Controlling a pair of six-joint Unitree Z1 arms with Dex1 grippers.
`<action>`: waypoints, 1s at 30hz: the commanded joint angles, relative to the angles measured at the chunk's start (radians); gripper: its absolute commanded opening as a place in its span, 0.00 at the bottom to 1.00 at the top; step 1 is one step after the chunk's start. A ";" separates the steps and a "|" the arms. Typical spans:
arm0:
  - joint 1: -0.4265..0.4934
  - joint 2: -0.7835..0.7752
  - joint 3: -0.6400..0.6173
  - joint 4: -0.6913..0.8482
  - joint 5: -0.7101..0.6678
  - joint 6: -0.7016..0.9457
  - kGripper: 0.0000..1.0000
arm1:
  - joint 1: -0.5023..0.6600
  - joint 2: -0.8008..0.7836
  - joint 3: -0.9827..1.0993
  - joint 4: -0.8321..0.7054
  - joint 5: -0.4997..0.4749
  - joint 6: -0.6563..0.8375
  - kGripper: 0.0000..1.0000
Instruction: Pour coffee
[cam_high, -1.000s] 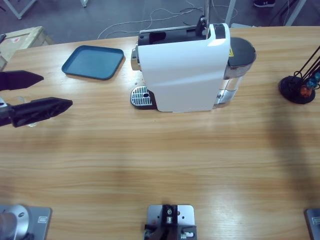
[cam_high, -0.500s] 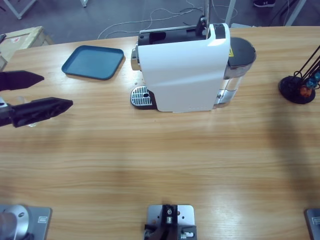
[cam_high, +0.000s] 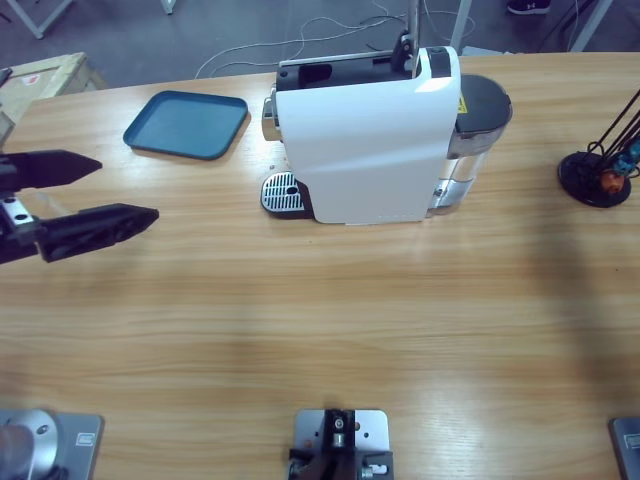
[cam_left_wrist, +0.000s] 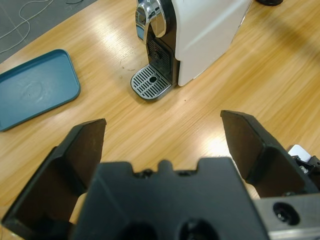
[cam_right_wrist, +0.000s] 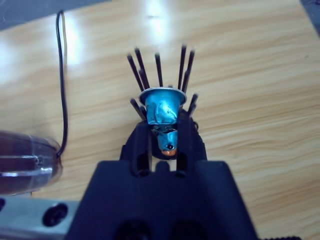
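Two grippers show: the left gripper hovers wide open and empty over the wooden table, left of the white coffee machine; the right gripper pinches a blue capsule at the black rack. No coffee is visible.

Wide bare table in front of the coffee machine; blue tray sits just left of it.

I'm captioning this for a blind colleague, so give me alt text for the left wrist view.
The left gripper has its black jaws wide open with nothing between them, above a wooden table. Beyond it stands a white coffee machine with a metal drip grate, and a blue tray lies apart from it.
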 joint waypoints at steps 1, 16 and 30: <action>-0.011 0.024 0.026 -0.017 -0.002 -0.013 0.99 | 0.038 -0.172 -0.106 0.138 -0.032 0.013 0.00; -0.012 -0.060 0.056 -0.008 0.071 -0.004 0.99 | 0.752 0.092 -0.434 0.265 0.283 -0.654 0.00; -0.012 -0.077 0.065 -0.008 0.076 -0.004 0.99 | 0.765 0.461 -0.767 0.319 0.279 -0.738 0.00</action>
